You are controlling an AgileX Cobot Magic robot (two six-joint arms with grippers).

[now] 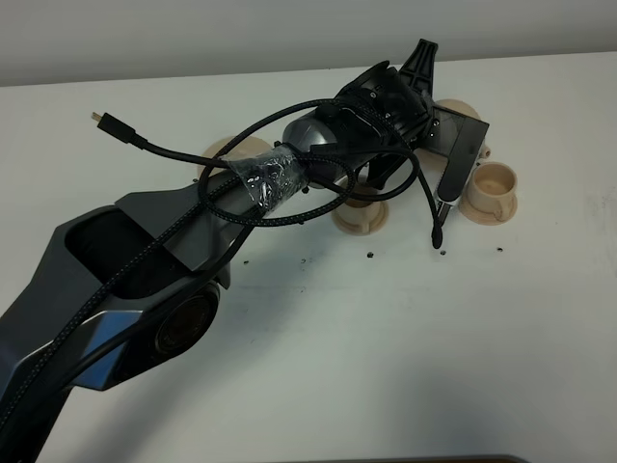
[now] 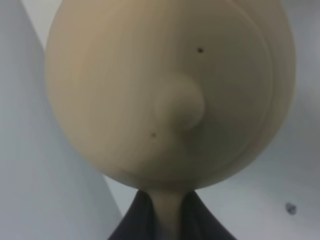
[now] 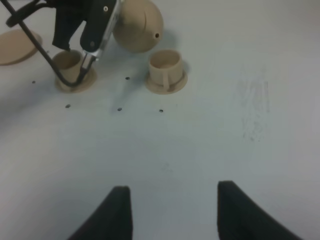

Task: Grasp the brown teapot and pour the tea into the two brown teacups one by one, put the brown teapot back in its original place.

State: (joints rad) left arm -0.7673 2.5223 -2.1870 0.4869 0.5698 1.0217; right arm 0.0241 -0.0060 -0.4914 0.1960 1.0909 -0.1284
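Pale tan, the brown teapot (image 3: 137, 22) hangs above the table (image 3: 225, 125) between one teacup (image 3: 165, 67) and the other teacup (image 3: 67, 64), my left gripper (image 2: 167, 225) clenched on its loop handle (image 2: 167, 202). The wide saucer (image 3: 17, 46) lies well aside. My right gripper (image 3: 170, 210) hovers high, fingers (image 3: 112, 215) spread, grasping nothing.

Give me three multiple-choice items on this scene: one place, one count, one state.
1. Where is the brown teapot? A on the large saucer B in the left gripper C on the floor
2. How many teacups are in view? A one B two C three
3. The right gripper is: A open B shut on a spoon C shut on a cloth
Key: 1 B, the left wrist view shows it clasped, the large saucer bare; 2 B, the right wrist view shows both; 3 A, fingers apart, nothing between.
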